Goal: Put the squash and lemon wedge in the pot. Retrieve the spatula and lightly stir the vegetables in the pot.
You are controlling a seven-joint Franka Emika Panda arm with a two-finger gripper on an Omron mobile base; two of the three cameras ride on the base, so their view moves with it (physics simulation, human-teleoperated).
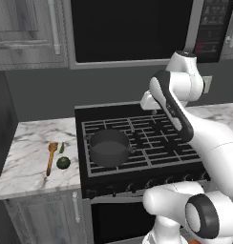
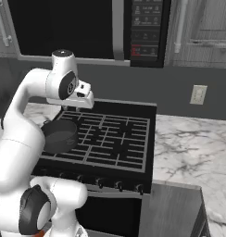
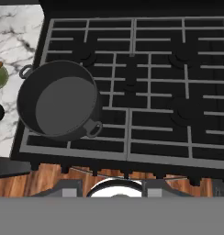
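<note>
The pincer [image 1: 148, 101] hangs high above the black gas stove [image 1: 142, 138], behind and to the right of the squat round dark grey metal pot [image 1: 109, 147]. Its fingers are hidden by the white hand, so I cannot tell whether it is spread or closed; nothing is seen in its grip, and it touches nothing.

The white arm with dark joints rises from the base, bends sharply at a raised elbow, and turns the hand to face straight down over the cast-iron grates.

The pot sits on the front left burner of the stove, its two small loop handles sticking out at the sides, its smooth inside bare.

To the left of the pot, on the white marble-veined worktop [image 1: 27, 152], lie three things close together. The round, dark green squash [image 1: 63, 162] rests nearest the front edge. The tiny slim greenish lemon wedge [image 1: 62, 148] lies just behind it. The slender light-brown wooden spatula [image 1: 51, 157] lies just left of both, its rounded flat head pointing toward the back wall.
</note>
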